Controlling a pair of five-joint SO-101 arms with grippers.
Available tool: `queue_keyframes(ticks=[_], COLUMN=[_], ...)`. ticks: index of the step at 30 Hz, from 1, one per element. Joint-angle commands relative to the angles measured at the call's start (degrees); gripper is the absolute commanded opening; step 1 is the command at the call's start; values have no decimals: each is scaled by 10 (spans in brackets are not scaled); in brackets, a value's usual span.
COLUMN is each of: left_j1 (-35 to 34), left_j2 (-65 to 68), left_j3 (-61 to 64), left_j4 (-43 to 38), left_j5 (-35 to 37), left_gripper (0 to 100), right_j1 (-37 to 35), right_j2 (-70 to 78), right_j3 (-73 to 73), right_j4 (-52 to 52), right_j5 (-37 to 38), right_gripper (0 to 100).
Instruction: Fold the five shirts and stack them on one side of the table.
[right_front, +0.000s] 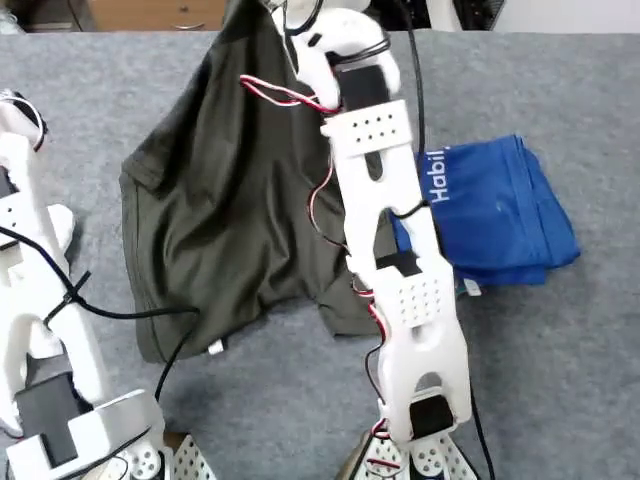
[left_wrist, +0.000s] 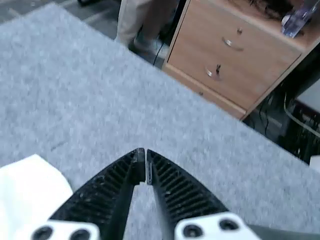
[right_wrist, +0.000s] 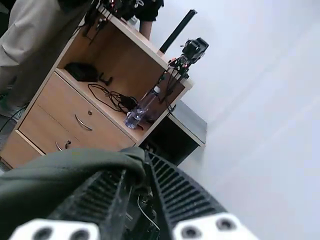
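At far edge, right pincer (right_wrist: 145, 161) clamps olive shirt (right_front: 225, 215) — arm (right_front: 385, 190) hides part; left pincer (left_wrist: 145, 156) closed, empty.

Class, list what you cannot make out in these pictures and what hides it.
1. Blue shirt: high view, one side is behind the right arm.
2. Dark shirt: high view, its far end, held by the right gripper, is cut by the top edge.
3. White thing: left wrist view, cut by the edge beside the left gripper; unidentifiable.
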Motion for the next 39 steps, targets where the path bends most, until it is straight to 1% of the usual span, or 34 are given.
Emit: queue_keyframes(ticks=[1,2,4,6,8,10,13,15,16,19,23,25,26,27,29,31,33,36,39], left_j1=[20,30,55,88,112,125,127,125,123,123,113,106,105,105,105,108,113,129,144], left_j2=[-18,-18,-8,13,37,64,107,131,142,167,182,177,172,166,162,160,161,161,162], left_j3=[-36,-36,-25,5,37,60,81,84,86,88,84,81,76,68,39,11,-19,-50,-69], left_j4=[41,60,103,119,116,102,65,62,65,75,77,78,89,111,170,222,258,278,277], left_j5=[2,2,4,3,2,1,1,0,-11,-74,-140,-151,-144,-121,-43,54,126,179,236], left_gripper=[19,24,67,112,136,136,138,140,140,140,140,140,140,140,140,140,140,140,140], right_j1=[10,10,10,11,11,11,11,20,23,33,45,49,49,48,48,51,52,55,54], right_j2=[-2,-2,-2,-3,-5,-6,-4,-3,-3,-3,-7,-7,-5,-4,-4,-3,-2,4,15], right_j3=[-57,-56,-50,-46,-46,-46,-46,-43,-42,-42,-46,-47,-47,-47,-46,-43,-42,-43,-46], right_j4=[46,50,53,73,107,131,147,148,148,161,241,274,292,309,327,331,333,331,324], right_j5=[0,0,0,3,4,4,4,3,2,3,4,0,-1,-4,-30,-60,-86,-106,-105], right_gripper=[5,5,5,5,5,5,5,5,5,5,5,5,5,5,5,5,5,5,5])
